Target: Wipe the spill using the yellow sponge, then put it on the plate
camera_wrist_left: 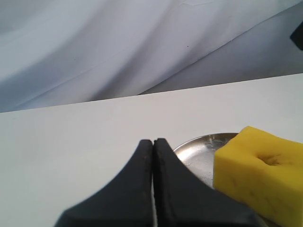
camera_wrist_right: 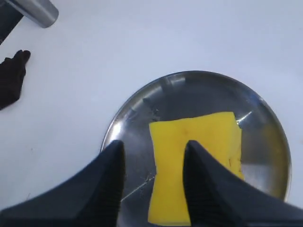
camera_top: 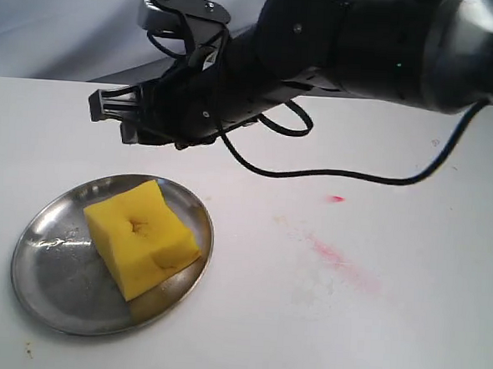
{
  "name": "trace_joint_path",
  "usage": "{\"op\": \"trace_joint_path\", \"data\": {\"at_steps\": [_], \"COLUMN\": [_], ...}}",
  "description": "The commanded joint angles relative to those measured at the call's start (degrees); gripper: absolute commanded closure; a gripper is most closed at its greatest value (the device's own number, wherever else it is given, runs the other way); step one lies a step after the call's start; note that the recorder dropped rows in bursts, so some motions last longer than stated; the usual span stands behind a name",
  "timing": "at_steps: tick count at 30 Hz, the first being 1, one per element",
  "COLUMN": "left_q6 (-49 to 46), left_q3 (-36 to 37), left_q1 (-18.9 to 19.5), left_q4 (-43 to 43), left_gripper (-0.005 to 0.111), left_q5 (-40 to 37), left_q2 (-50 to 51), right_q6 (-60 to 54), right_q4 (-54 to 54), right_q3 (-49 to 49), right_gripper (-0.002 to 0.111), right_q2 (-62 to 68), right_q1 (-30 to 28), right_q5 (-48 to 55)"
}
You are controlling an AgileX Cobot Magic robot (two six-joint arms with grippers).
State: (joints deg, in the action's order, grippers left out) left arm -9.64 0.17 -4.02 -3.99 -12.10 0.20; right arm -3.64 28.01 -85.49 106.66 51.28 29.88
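The yellow sponge (camera_top: 139, 236) lies on the steel plate (camera_top: 57, 265) at the front left of the table, touched by neither gripper. My right gripper (camera_top: 117, 114) reaches across from the right and hangs open in the air behind and above the plate. The right wrist view looks down between its spread fingers, right gripper (camera_wrist_right: 154, 144), onto the sponge (camera_wrist_right: 203, 137) and the plate (camera_wrist_right: 199, 92). The left gripper (camera_wrist_left: 153, 141) is shut on nothing, held well above the table near the plate (camera_wrist_left: 199, 151) and the sponge (camera_wrist_left: 260, 165). No glossy tan spill shows.
A faint pink-red streak (camera_top: 342, 261) and a small red dot (camera_top: 336, 198) mark the white table to the right of the plate. A black cable (camera_top: 356, 176) sags from the right arm. A grey cloth backdrop (camera_wrist_left: 118, 47) hangs behind the table.
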Motion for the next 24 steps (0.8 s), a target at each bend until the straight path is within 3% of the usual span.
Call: {"op": "trace_joint_path", "data": {"at_steps": [1, 5, 19, 24], "left_q6": [0.56, 0.56, 0.56, 0.56], "left_q3": [-0.17, -0.17, -0.17, -0.17], "left_q1": [0.05, 0.05, 0.05, 0.05], "left_q4": [0.04, 0.04, 0.04, 0.04], "left_gripper": [0.107, 0.107, 0.107, 0.107], "left_q5": [0.28, 0.28, 0.28, 0.28], "left_q2": [-0.2, -0.2, -0.2, -0.2], "right_q6": [-0.21, -0.21, 2.2, 2.2], "right_q4": [-3.53, -8.15, -8.87, -8.87], "right_q3": [8.83, 17.96, 46.25, 54.76], "right_gripper": [0.093, 0.108, 0.108, 0.108], "right_q2": [-5.61, -10.38, -31.38, -37.59], "right_q1": [0.14, 0.14, -0.12, -4.16], "right_q5": [-5.07, -8.9, -23.79, -28.97]}}
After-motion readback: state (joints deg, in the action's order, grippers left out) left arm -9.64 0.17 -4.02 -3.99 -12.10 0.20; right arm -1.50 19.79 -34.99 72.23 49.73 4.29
